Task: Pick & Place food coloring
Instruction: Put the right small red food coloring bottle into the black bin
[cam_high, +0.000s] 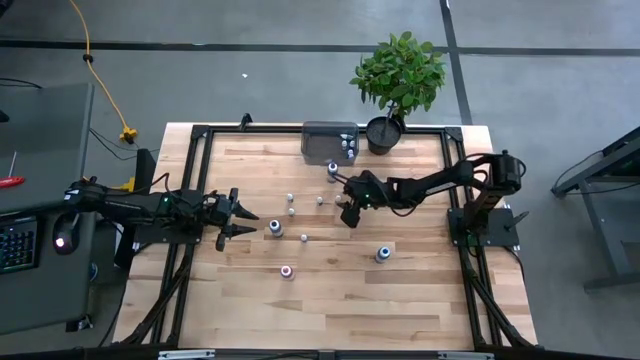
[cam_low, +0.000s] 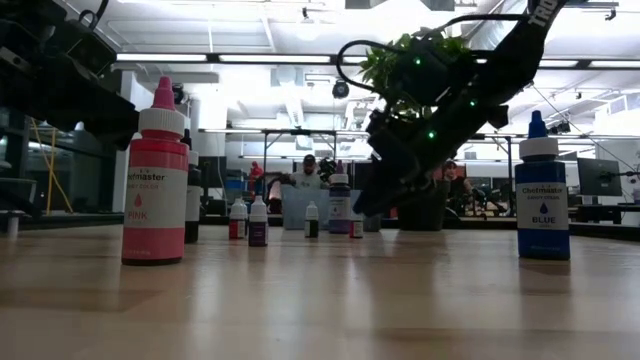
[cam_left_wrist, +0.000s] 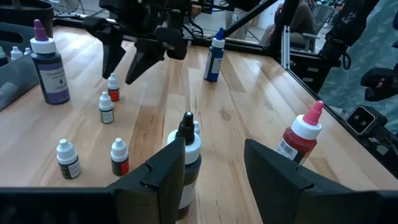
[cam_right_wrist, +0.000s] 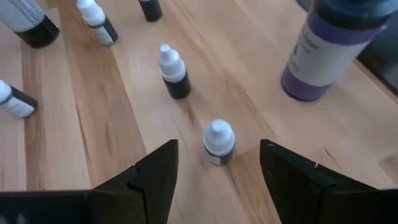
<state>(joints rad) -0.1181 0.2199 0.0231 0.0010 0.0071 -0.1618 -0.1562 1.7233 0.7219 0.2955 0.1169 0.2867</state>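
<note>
Food coloring: small bottles scattered mid-tabletop, a few already in the gray tray by the plant.
Handling: light, stiff plastic, likely easy to tip; best pinched around the body under the cap.
Right gripper: released, straddling one white-capped small bottle.
Left gripper: released, beside a black-tipped bottle.
Room: neighbouring bottles near; tabletop edges well apart.

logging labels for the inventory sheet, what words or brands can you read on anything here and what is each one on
"Chefmaster" and "PINK": on the pink bottle, low view.
"Chefmaster" and "BLUE": on the blue bottle, low view.
Purple bottle: its label print is too blurred to read.
Red bottle: a barcode shows, its digits too small to read.
Small dropper bottles: labels too small to read.
</note>
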